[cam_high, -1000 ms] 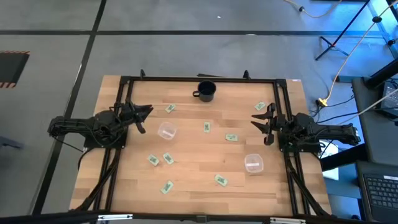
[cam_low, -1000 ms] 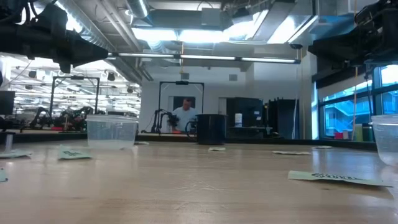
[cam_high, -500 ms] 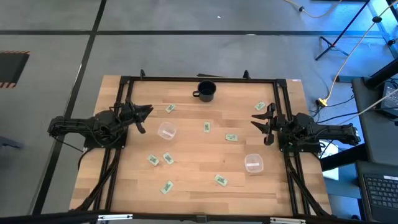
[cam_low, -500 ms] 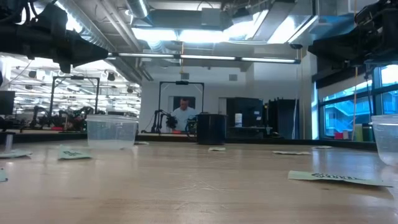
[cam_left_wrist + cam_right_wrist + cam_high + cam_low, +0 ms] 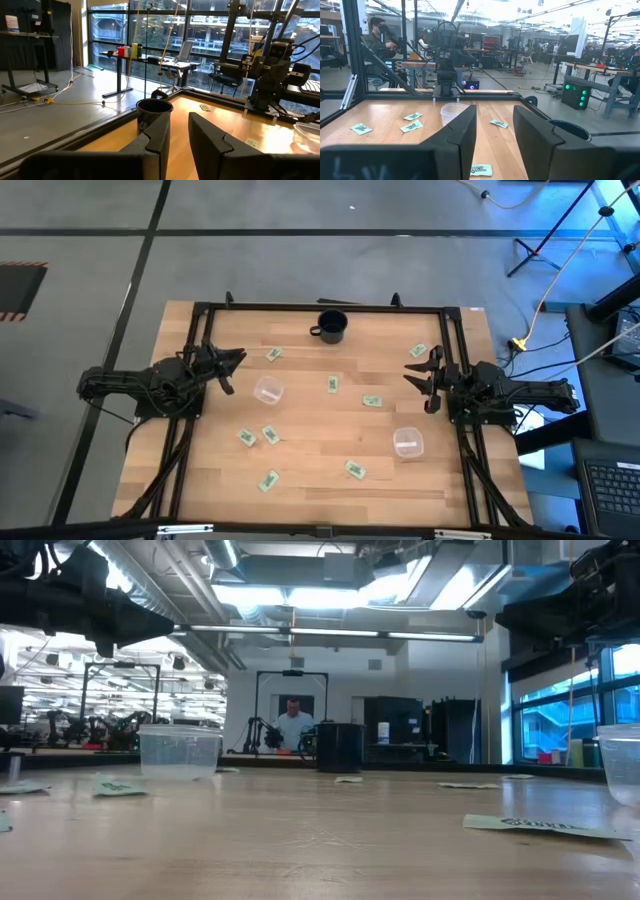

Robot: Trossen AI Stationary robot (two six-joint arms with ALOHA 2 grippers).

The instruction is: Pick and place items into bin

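Note:
Several small green-and-white packets lie flat and scattered on the wooden table, among them one (image 5: 273,354) near my left gripper, one (image 5: 418,351) near my right gripper, and others (image 5: 333,384) (image 5: 372,400) (image 5: 268,480). My left gripper (image 5: 234,372) (image 5: 179,132) hovers open at the table's left side, its fingers a narrow gap apart, holding nothing. My right gripper (image 5: 420,380) (image 5: 495,130) hovers open at the right side, also holding nothing. In the low view both arms hang above the table, with packets (image 5: 120,787) (image 5: 540,825) flat on the wood.
A black mug (image 5: 331,326) (image 5: 154,114) stands near the far edge. Two clear plastic containers stand upright, one (image 5: 267,390) (image 5: 180,752) left of centre and one (image 5: 407,442) toward the near right. A black frame (image 5: 320,308) borders the table. A person (image 5: 293,724) sits far behind the table.

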